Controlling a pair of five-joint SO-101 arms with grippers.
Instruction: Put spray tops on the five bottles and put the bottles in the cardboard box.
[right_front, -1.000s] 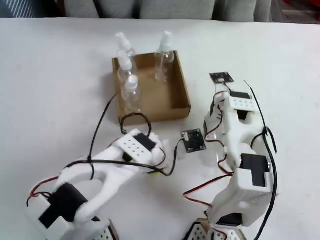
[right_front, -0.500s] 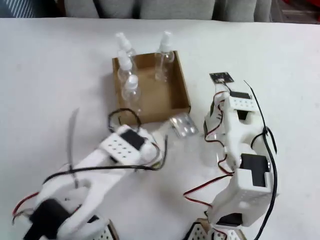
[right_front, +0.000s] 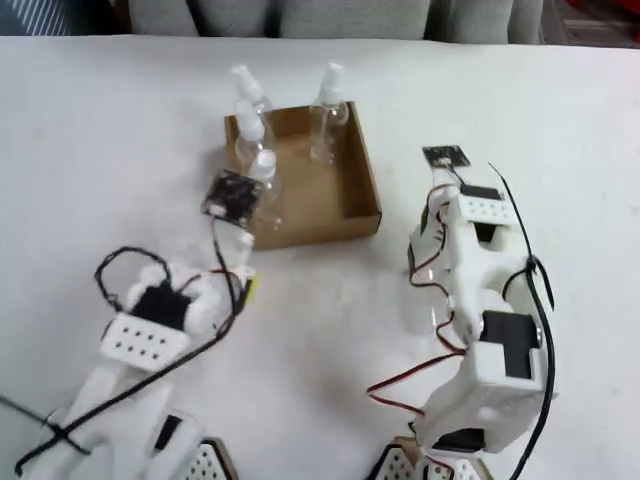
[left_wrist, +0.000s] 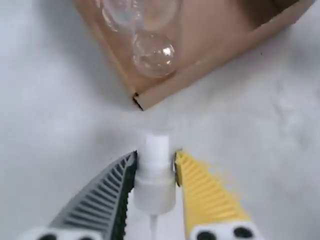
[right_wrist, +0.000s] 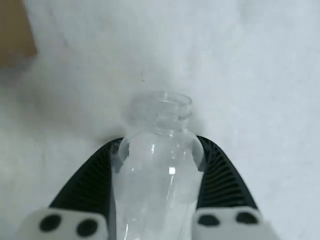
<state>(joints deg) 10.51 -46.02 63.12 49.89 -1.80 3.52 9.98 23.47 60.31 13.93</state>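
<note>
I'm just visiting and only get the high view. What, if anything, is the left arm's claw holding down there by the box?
Observer: The left gripper is shut on a white spray top, just off a corner of the cardboard box.
Operator: And the right one? From above, the arm itself is in my way.
Observer: The right gripper is shut on a clear bottle whose neck is open, with no top on it.
</note>
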